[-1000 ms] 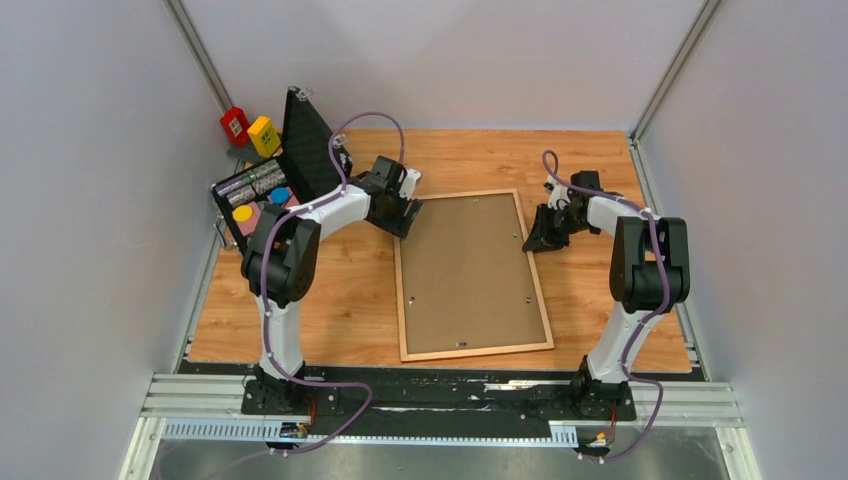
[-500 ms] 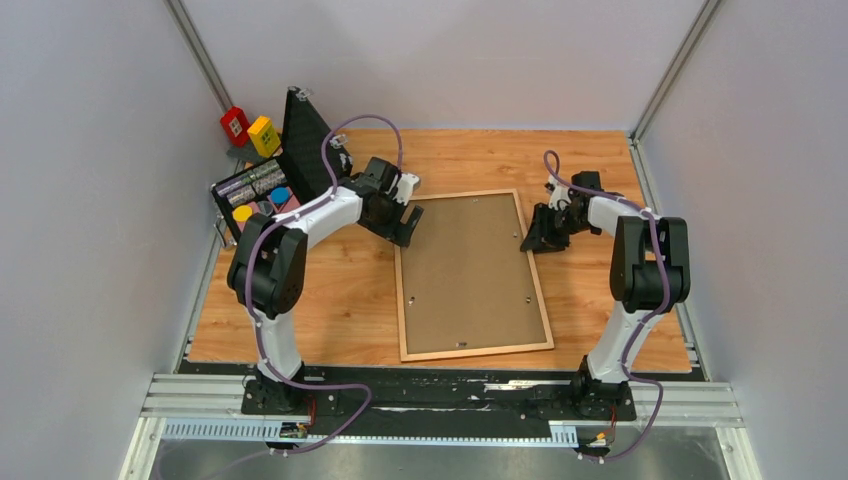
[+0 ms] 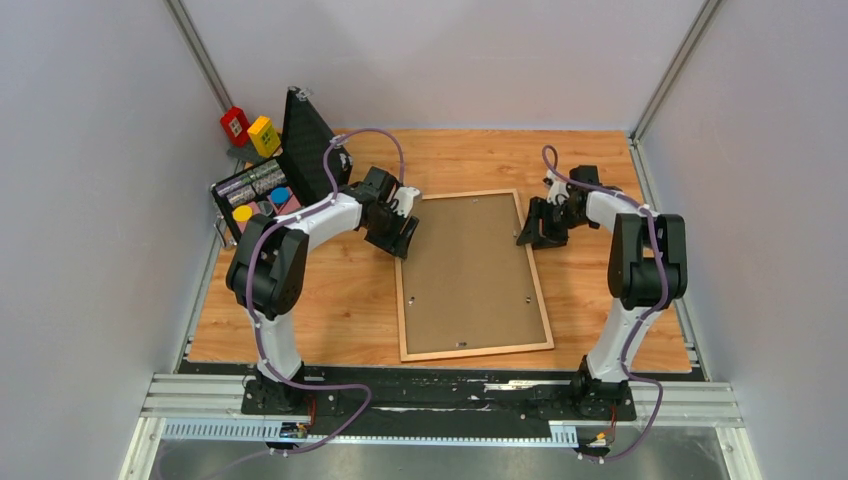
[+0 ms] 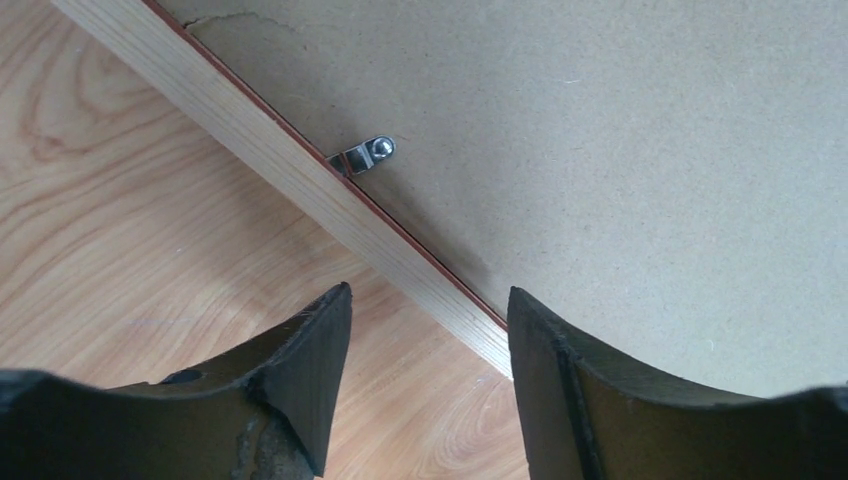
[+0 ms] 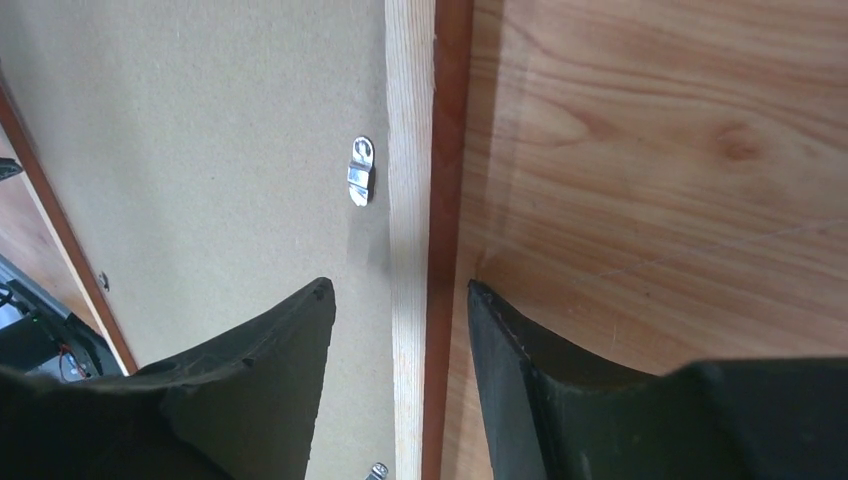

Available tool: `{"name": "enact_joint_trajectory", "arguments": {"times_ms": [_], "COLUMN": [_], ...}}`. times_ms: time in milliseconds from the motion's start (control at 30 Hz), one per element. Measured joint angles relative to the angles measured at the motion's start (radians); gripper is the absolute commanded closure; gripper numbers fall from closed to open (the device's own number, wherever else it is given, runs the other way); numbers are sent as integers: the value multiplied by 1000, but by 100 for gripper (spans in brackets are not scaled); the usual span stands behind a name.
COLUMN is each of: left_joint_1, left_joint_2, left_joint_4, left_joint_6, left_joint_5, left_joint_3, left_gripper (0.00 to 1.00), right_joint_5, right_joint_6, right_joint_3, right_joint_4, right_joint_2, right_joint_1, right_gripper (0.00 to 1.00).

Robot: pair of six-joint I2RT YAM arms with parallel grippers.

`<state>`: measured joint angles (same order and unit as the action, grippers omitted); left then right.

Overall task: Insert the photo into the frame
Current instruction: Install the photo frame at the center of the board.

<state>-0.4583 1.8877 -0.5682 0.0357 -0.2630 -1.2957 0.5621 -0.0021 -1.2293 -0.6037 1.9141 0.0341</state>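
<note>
your right hand (image 5: 398,284) is sliding in, now released astride the right rail (image 5: 410,150) of the frame (image 3: 478,351), which is lying face down on the bench (image 3: 330,310). your left hand (image 4: 430,293) is hanging released astride the left rail (image 4: 250,150). you are likely readying a lift; the photo is not showing.

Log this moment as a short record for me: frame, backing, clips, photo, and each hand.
frame: lies flat on the table, pale wood back up
backing board: seated inside the frame
clips: one metal clip at the left rail, another on the board beside the right rail
photo: not in view
left hand: open, fingers either side of the left rail, holding nothing
right hand: open, fingers either side of the right rail, holding nothing
</note>
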Motion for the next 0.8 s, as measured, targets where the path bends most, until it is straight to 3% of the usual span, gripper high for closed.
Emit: {"name": "enact_joint_trajectory", "arguments": {"times_ms": [367, 800], "left_joint_1": [0, 2], "left_joint_2": [13, 20], "left_joint_4": [0, -4], "left_joint_6": [-1, -1], "left_joint_5": [-47, -53], "left_joint_3": [0, 0], "left_gripper": [43, 44], "right_joint_5": [-68, -187], "right_joint_6": [8, 26], "right_joint_3": [-108, -138], "right_joint_4": [-1, -2], "right_joint_2": [66, 77], "right_joint_1": [-50, -107], "right_gripper": [47, 49]}}
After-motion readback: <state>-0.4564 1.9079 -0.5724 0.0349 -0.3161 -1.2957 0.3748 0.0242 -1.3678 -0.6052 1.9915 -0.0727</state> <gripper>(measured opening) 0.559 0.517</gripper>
